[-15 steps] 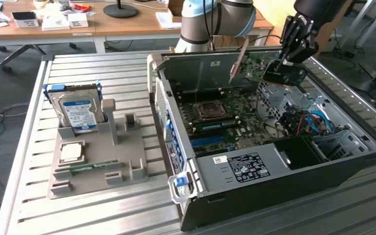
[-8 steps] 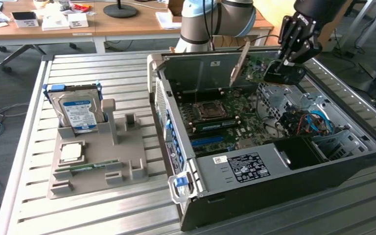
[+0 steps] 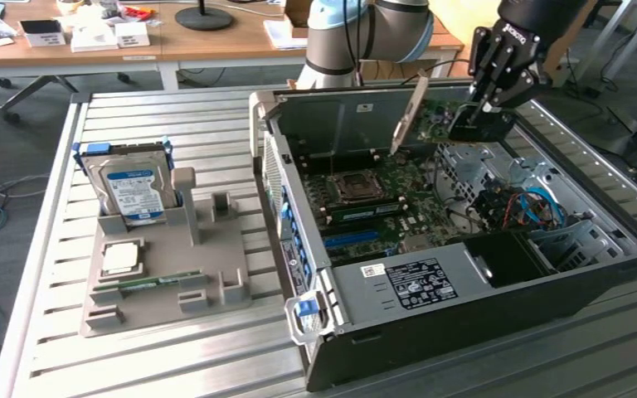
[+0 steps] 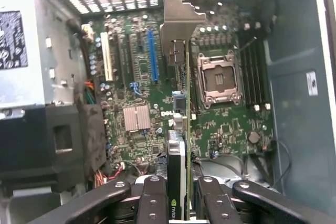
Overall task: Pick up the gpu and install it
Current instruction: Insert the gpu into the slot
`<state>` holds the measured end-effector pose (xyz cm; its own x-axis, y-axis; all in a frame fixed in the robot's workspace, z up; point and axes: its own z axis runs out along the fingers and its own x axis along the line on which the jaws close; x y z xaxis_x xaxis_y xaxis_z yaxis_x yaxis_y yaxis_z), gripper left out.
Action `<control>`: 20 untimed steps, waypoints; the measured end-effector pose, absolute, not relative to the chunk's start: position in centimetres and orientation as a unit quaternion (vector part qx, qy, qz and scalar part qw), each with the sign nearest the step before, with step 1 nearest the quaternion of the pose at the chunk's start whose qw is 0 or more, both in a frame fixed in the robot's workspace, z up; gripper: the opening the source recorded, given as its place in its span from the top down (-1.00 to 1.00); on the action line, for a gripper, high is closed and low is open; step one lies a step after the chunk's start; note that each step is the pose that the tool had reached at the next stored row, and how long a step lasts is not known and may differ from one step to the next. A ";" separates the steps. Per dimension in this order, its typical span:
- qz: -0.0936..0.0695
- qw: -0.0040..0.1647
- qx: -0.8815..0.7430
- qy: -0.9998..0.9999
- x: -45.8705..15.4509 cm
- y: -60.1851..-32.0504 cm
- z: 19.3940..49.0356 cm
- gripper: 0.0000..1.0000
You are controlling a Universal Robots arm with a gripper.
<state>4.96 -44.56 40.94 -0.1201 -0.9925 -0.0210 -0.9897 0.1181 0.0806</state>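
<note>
Black gripper [image 3: 477,126] [image 4: 181,199] is partly closed, pads clamped on the thin flat green circuit-card gpu [image 3: 436,116] [image 4: 177,153] w/ silver metal end bracket [image 3: 410,112] [image 4: 178,22]. The gpu is held edge-on in the air over the open dark-grey metal pc case [image 3: 463,327]. Card hangs above the green motherboard [image 3: 396,186] [image 4: 226,127], not seated in any slot. A grey plastic holder tray [image 3: 163,290] w/ a silver hard drive [image 3: 133,191] sits apart at the exterior view's left.

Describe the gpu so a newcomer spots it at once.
Find the open computer case on the slatted metal table. Over its motherboard the gripper holds the gpu: a thin flat card with a silver bracket at one end. The hard drive, boxy and blue-labelled, sits outside the case in a grey holder.
</note>
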 end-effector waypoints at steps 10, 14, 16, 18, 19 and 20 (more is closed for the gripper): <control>-0.036 0.022 0.719 -0.694 5.0 -44.6 40.9 0.47; -0.034 0.021 0.722 -0.690 4.9 -44.6 40.9 0.47; -0.033 0.020 0.726 -0.687 4.9 -44.5 40.8 0.47; -0.032 0.019 0.732 -0.681 4.9 -44.5 40.8 0.47; -0.032 0.019 0.735 -0.677 4.9 -44.5 40.8 0.47; -0.032 0.019 0.735 -0.677 4.9 -44.5 40.8 0.47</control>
